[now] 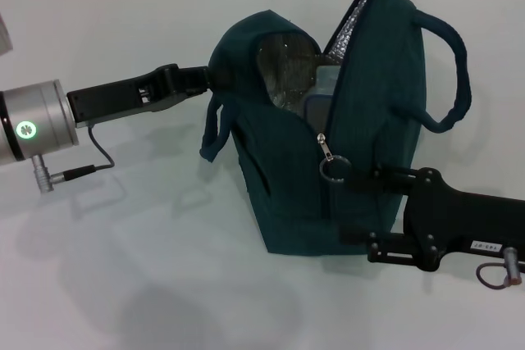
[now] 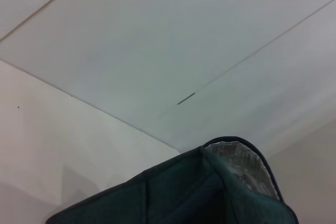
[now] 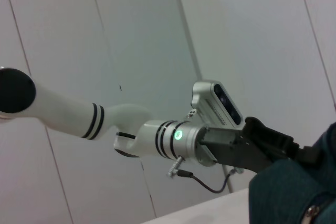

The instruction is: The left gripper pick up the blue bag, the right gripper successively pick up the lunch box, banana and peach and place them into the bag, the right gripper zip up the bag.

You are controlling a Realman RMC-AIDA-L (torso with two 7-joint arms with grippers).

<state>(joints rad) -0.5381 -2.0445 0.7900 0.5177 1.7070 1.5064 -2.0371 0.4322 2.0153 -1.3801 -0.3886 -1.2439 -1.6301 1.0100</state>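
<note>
Teal blue bag (image 1: pixel 361 120) stands upright, mouth upward; left claw (image 1: pixel 207 79) grips its rim, right claw (image 1: pixel 349 171) is open beside the zipper ring (image 1: pixel 332 169).

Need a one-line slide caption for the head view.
Left gripper holds the blue bag open by its rim while the right gripper reaches the ring zipper pull.

- Head view: bright, even light from above; the white table (image 1: pixel 123 284) looks pale and slightly washed out.
- Soft, blurred shadows lie at lower left of the frame, below the blue bag (image 1: pixel 328 170) and the left gripper (image 1: pixel 201 79).
- The bag's foil lining (image 1: pixel 283 67) glints dully; its dark fabric loses detail.
- A green indicator light (image 1: pixel 27 129) glows at the left edge.
- Left wrist view: flat light, bag (image 2: pixel 210 192) soft at bottom.
- Right wrist view: bag corner (image 3: pixel 294 192) blurred at lower right.
</note>
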